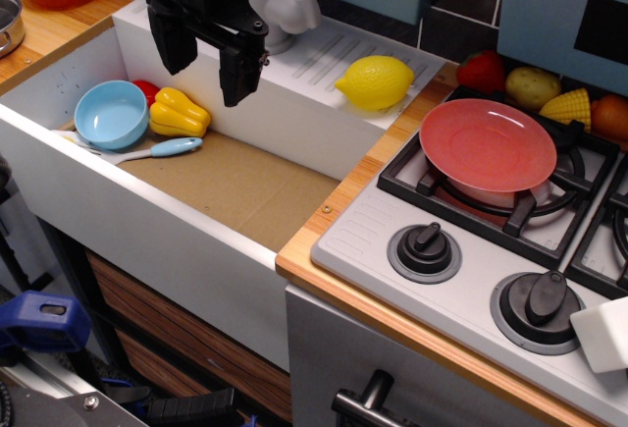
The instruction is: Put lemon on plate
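The lemon point(375, 82) is bright yellow and oval and lies on the white ribbed drainboard at the sink's right rear corner. The red-pink plate point(488, 144) rests on the stove's left rear burner grate, to the right of the lemon. My black gripper point(207, 52) hangs over the sink's back wall, well left of the lemon. Its two fingers are spread apart and hold nothing.
In the sink point(235, 182) lie a light blue bowl point(111, 114), a yellow bell pepper point(178, 112), a red piece and a blue-handled spoon point(157, 149). A white faucet point(286, 5) stands behind the gripper. A strawberry point(481, 71), potato point(532, 84) and corn point(569, 107) sit behind the plate. Stove knobs point(425, 247) are at the front.
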Controlling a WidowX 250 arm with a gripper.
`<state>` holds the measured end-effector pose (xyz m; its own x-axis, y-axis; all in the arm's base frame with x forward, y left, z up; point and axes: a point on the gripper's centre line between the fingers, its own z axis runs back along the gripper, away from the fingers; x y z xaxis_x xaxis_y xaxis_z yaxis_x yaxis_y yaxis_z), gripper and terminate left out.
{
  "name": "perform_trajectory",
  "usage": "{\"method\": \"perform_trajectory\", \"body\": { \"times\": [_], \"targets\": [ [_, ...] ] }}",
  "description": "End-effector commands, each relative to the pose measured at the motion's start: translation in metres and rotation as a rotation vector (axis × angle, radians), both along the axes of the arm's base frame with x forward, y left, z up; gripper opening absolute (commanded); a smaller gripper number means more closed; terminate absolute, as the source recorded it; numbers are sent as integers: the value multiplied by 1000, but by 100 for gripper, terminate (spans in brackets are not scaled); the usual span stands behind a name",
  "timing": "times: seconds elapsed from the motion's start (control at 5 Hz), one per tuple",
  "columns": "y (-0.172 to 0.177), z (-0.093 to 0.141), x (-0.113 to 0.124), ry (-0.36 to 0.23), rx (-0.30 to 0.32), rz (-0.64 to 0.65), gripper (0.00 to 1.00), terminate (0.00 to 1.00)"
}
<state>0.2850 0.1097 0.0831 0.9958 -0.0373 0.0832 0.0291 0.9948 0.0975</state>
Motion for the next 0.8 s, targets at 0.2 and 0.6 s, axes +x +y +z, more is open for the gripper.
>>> {"method": "perform_trajectory", "body": {
  "times": [0.2,0.6],
  "targets": [
    [-28,15,21,-10,16,-115,100,0],
    [-69,34,76,-101,30,-292,100,0]
  ]
}}
